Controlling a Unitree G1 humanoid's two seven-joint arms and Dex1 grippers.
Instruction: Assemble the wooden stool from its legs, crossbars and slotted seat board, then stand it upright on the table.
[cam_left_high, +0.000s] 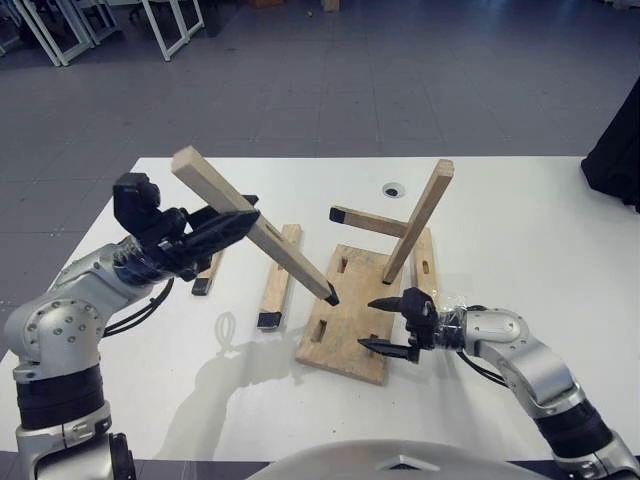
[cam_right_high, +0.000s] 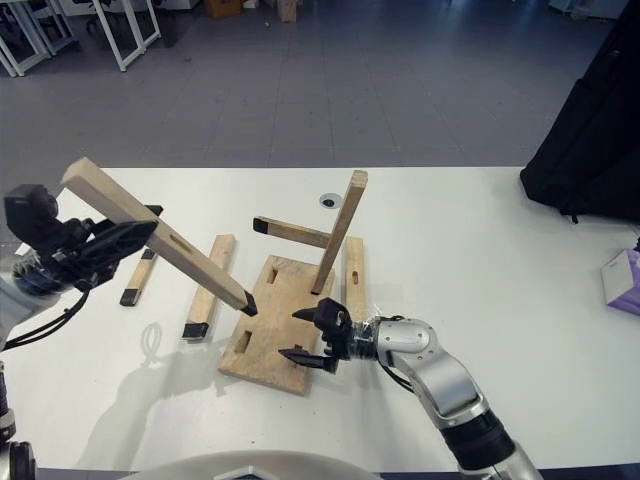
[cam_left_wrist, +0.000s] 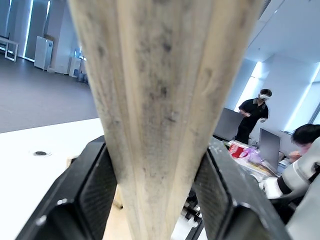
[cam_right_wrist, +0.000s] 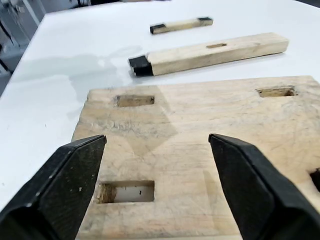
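The slotted seat board (cam_left_high: 340, 325) lies flat on the white table. One leg (cam_left_high: 422, 215) stands tilted in a far slot, with a crossbar (cam_left_high: 366, 222) sticking out of it to the left. My left gripper (cam_left_high: 243, 223) is shut on another leg (cam_left_high: 262, 232), held slanting in the air; its black tip (cam_left_high: 331, 296) hangs just over the board's left edge. In the left wrist view that leg (cam_left_wrist: 160, 100) sits between both fingers (cam_left_wrist: 85, 190). My right gripper (cam_left_high: 388, 325) stands open at the board's near right part, fingers (cam_right_wrist: 55, 200) spread just above the board (cam_right_wrist: 200, 130).
A loose leg (cam_left_high: 278, 278) and a short crossbar (cam_left_high: 206, 276) lie left of the board. Another leg (cam_left_high: 426, 258) lies to the board's right. A small loop (cam_left_high: 226, 330) of shadow lies near the front left. A round hole (cam_left_high: 393, 188) marks the far table; a black bag (cam_left_high: 615, 150) hangs far right.
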